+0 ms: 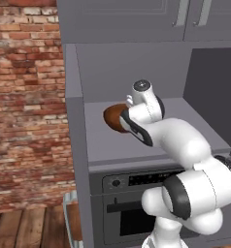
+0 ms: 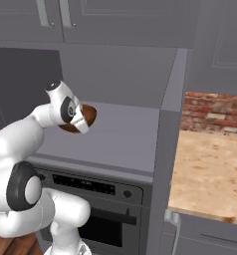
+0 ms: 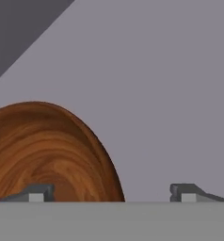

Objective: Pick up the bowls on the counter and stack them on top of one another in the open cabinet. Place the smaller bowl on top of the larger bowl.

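The larger bowl (image 1: pixel 112 116) (image 2: pixel 90 115), glossy dark brown and wood-like, rests on the flat grey shelf of the open cabinet (image 1: pixel 118 144) (image 2: pixel 121 135). My gripper (image 1: pixel 123 119) (image 2: pixel 82 122) (image 3: pixel 111 193) hangs right at it, open wide. In the hand view the bowl (image 3: pixel 48 146) lies at the lower left; one fingertip (image 3: pixel 36 193) is over its inside and the other stands over bare shelf, so the jaws straddle its rim without closing on it. The smaller bowl is out of view. The counter (image 2: pixel 207 167) lies to the right of the cabinet.
A built-in oven (image 1: pixel 132 208) (image 2: pixel 90 199) sits under the shelf. Grey twin-door cabinets (image 1: pixel 185 14) (image 2: pixel 56 17) hang above the niche. The niche's side walls (image 1: pixel 74 106) (image 2: pixel 173 99) and back wall close it in. A brick wall (image 1: pixel 25 97) stands at left.
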Robot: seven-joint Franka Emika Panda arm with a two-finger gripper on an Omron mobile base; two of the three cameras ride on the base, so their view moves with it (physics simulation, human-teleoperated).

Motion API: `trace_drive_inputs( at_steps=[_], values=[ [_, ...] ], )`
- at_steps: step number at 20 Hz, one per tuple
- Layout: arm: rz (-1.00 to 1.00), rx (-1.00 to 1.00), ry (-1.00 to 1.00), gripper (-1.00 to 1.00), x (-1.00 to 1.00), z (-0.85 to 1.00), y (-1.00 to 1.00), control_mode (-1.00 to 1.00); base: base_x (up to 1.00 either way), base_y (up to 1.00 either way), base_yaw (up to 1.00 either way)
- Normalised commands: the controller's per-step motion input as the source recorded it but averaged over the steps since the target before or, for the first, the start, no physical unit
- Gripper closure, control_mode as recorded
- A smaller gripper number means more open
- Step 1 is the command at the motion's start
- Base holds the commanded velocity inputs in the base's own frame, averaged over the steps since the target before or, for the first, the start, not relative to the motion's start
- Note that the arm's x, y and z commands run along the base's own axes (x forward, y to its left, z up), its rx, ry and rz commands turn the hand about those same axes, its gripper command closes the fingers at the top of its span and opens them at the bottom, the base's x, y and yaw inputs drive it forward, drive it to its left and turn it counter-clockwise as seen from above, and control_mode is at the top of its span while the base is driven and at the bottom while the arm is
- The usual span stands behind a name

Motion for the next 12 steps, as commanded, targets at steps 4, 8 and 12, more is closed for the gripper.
trace_drive_inputs(
  at_steps=[4,8,12],
  values=[
    [0.0,0.0,-0.03,-1.0,-0.18,0.0,0.0,-1.0,0.0,0.0,0.0],
    [-0.01,0.0,-0.06,-1.0,-0.22,0.01,0.0,-1.0,0.0,0.0,0.0],
    [0.0,0.0,-0.08,-1.0,-0.26,0.15,0.0,-1.0,0.0,0.0,0.0]
  ],
)
